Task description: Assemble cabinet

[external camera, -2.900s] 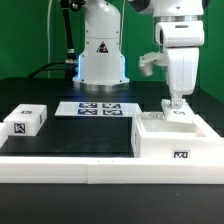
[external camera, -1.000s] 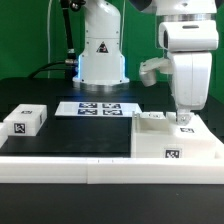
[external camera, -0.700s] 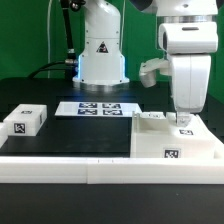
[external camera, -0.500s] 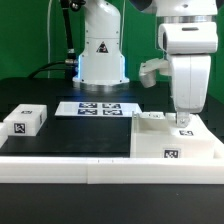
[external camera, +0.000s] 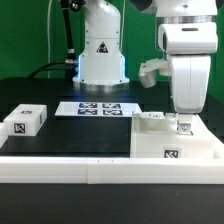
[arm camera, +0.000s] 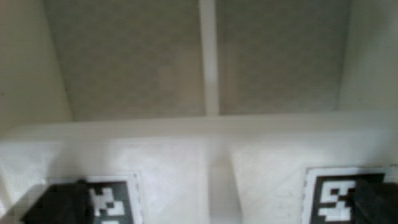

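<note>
Cabinet body [external camera: 160, 140] on the counter [external camera: 80, 135] at the exterior view's right, against the rail [external camera: 60, 166], open side up, long axis across the view. Gripper [external camera: 183, 124] hangs at its right rim; its fingers are apart. Small block [external camera: 25, 122] lies well apart, at the left.

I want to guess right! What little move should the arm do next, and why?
Probably rise straight up. The gripper sits low at the wall of the cabinet, and the loose block lies apart on the exterior view's left; lifting first should keep it clear of the wall.
</note>
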`<state>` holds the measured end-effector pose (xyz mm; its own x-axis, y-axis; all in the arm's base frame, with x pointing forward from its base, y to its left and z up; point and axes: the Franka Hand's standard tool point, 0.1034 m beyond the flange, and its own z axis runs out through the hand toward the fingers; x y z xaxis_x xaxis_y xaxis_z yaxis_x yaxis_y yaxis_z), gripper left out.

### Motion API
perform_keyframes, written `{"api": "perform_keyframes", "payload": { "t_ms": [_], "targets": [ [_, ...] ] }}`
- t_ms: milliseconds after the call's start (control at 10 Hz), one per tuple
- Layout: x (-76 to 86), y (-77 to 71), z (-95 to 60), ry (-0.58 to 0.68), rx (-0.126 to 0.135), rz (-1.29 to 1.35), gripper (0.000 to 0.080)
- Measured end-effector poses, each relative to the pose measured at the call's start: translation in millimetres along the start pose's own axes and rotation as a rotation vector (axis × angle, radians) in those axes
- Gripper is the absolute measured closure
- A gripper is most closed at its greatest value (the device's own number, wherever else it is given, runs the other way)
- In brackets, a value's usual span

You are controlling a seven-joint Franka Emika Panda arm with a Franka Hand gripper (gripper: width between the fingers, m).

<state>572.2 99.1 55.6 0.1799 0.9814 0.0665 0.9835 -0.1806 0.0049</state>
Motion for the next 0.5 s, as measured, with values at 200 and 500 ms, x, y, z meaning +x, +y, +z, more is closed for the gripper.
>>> {"api": "perform_keyframes", "payload": {
  "t_ms": [200, 500],
  "targets": [
    [0.0, -1.3, -2.1, -0.001, -0.001, 0.002, 0.0014],
    [-7.1, -42.7, -27.0, -0.026, -0.005, 0.018, 0.0002]
  ]
}}
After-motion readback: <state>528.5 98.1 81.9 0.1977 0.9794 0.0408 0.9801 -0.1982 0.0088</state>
